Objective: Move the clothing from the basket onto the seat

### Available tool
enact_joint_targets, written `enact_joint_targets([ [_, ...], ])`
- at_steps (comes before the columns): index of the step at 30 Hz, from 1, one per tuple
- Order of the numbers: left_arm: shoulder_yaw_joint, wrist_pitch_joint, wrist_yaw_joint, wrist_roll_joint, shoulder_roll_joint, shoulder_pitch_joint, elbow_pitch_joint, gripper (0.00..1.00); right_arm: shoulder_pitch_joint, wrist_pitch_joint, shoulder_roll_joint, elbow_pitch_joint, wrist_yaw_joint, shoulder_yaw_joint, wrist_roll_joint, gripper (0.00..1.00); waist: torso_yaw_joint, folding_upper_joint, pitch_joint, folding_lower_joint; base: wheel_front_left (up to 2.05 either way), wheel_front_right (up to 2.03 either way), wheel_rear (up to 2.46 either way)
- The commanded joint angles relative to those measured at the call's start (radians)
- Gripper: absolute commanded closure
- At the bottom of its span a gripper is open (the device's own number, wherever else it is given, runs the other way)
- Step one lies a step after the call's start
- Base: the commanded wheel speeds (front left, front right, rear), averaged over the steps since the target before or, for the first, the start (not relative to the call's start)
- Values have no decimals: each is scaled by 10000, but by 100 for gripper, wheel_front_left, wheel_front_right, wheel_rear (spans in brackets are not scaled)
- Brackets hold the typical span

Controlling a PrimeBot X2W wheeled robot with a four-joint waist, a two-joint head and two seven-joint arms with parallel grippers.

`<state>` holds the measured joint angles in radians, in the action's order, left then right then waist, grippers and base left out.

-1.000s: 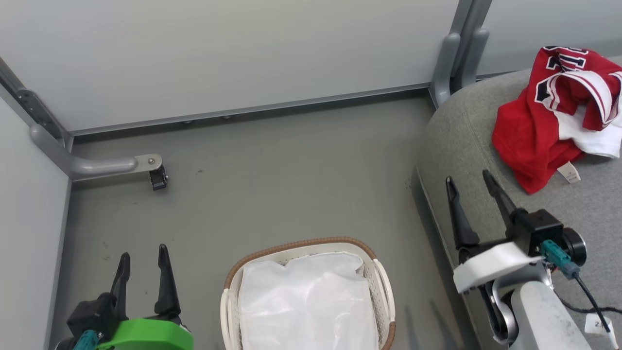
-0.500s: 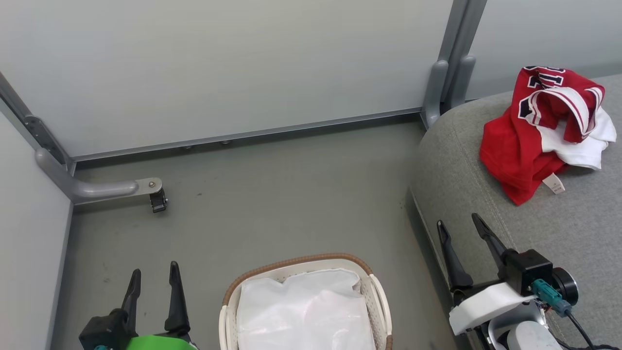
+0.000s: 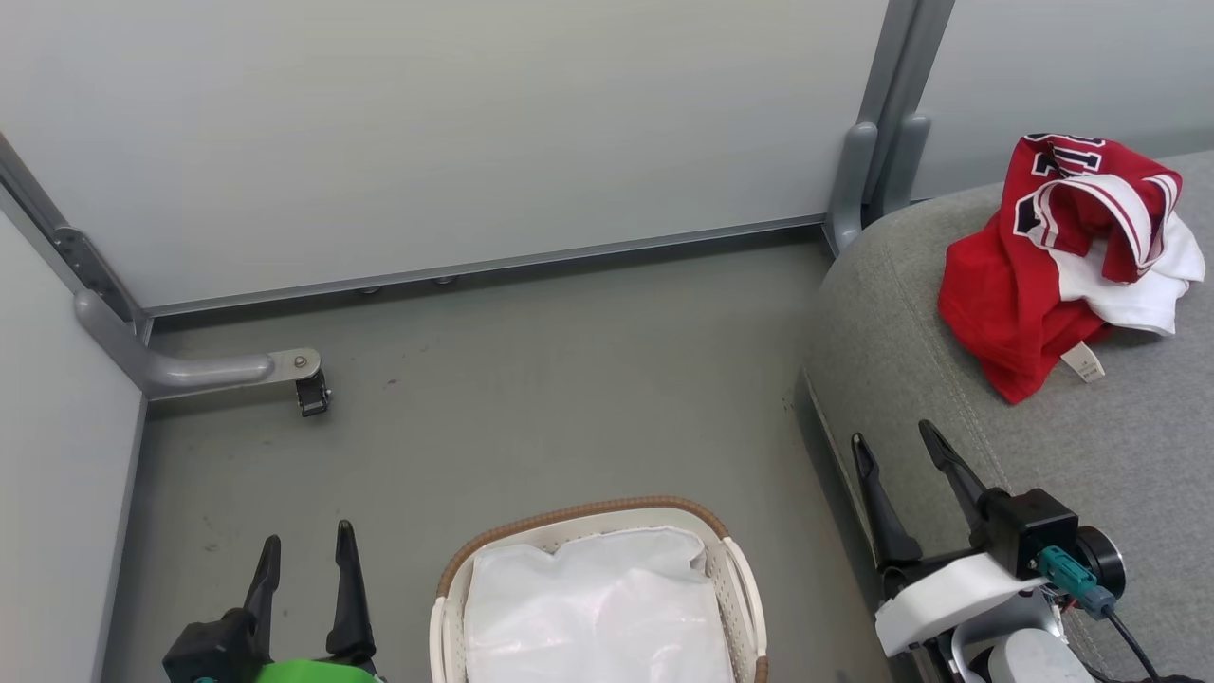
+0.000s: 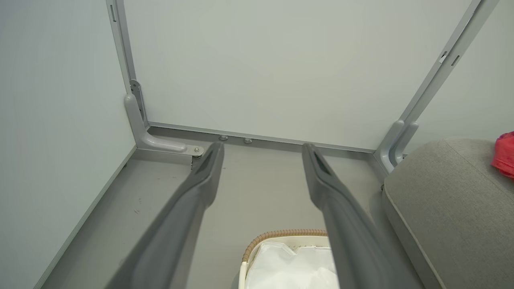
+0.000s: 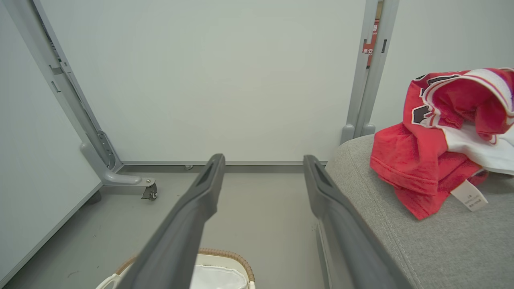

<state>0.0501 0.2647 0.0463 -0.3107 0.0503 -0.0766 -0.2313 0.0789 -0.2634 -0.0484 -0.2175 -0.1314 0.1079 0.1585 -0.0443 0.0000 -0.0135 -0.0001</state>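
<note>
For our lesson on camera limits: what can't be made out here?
White perforated plastic basket, brown woven rim: head view, near end cut by bottom edge; white liner cloth hides its inside.
Crumpled red sports clothing: head view, folds hide most lettering.
White care label: right wrist view, print too small.

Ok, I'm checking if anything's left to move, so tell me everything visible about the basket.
The basket is small, oval, white perforated plastic with a brown woven rim, upright on the grey floor left of the seat. A crumpled white liner fills it; nothing red shows inside. Its near end is cropped.
</note>
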Motion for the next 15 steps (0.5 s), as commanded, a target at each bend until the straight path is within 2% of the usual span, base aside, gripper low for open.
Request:
enact_joint_targets([
  [1,7,-7,-5,-61,5,-68,-53,0,-32,-17,-40,-23,15,4,62,0,-1,0,5,1,0,0,0],
  [4,-6,-7,59,-206,6,-38,-47,0,-23,-17,-40,-21,15,18,60,0,0,0,9,1,0,0,0],
  [5,9,-1,55,-162,-2,0,-58,100,-3,2,2,-13,0,18,6,100,0,0,8,1,0,0,0],
  [8,23,-23,57,-200,-17,6,-316,100,-134,7,34,-238,0,32,51,100,1,0,10,1,0,0,0],
  [15,-145,-389,133,-1411,-15,204,-319,100,-115,286,-38,-201,1,-90,1506,100,24,0,15,1,0,0,0],
])
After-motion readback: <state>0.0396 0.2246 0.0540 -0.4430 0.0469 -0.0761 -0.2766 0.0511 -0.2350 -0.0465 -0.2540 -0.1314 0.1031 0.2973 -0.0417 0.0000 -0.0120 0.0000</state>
